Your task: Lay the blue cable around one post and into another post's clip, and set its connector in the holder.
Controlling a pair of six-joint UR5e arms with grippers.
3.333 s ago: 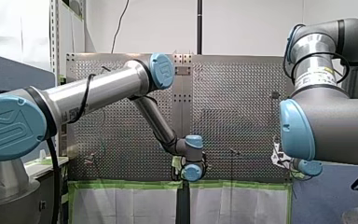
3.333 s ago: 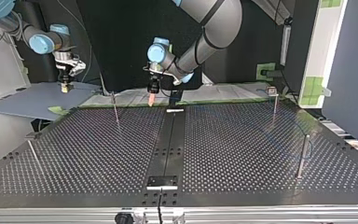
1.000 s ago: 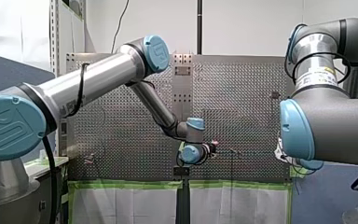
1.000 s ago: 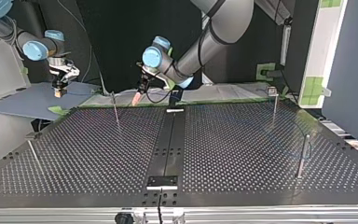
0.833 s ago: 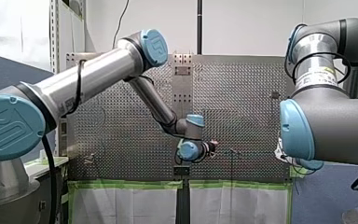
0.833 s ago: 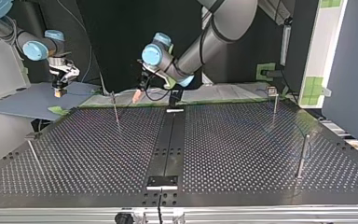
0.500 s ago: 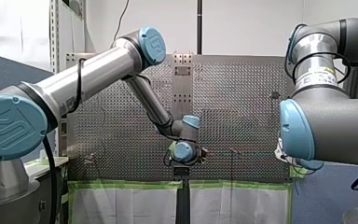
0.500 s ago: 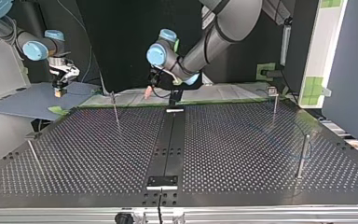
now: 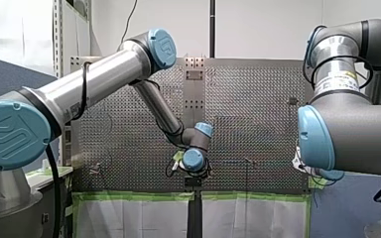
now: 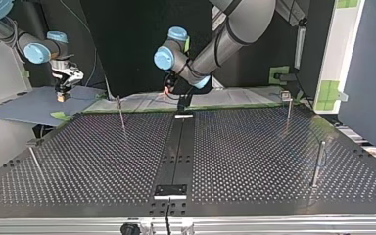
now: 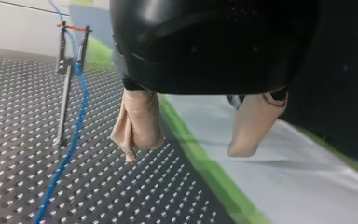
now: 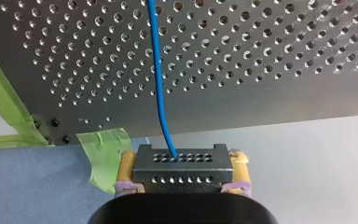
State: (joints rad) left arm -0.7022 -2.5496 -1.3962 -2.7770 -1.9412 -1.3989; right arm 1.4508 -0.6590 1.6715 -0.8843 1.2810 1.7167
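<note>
In the right wrist view my right gripper (image 12: 181,184) is shut on the black connector (image 12: 179,167), its yellow pads (image 12: 127,169) against both sides. The blue cable (image 12: 157,79) leaves the connector and runs out over the perforated table. In the top view that gripper (image 10: 62,96) hangs off the table's far left corner. My left gripper (image 11: 189,148) stands open with nothing between its beige pads (image 11: 137,122), above the table's green-taped edge. Beside it the blue cable (image 11: 77,116) runs along a thin post (image 11: 65,100) topped by a clip. In the top view my left gripper (image 10: 168,90) hovers at the far edge, near the middle.
Thin metal posts stand on the perforated table: one at the far left (image 10: 121,113), one at the far right (image 10: 289,105), one at the right side (image 10: 318,162), one at the left side (image 10: 34,160). A black plate (image 10: 171,190) sits at the near edge's middle. Green tape (image 12: 103,156) lines the table edge.
My left wrist has swung from pointing toward the top view's left back toward the middle and turned; its fingers stay open. My right arm has held still with the connector.
</note>
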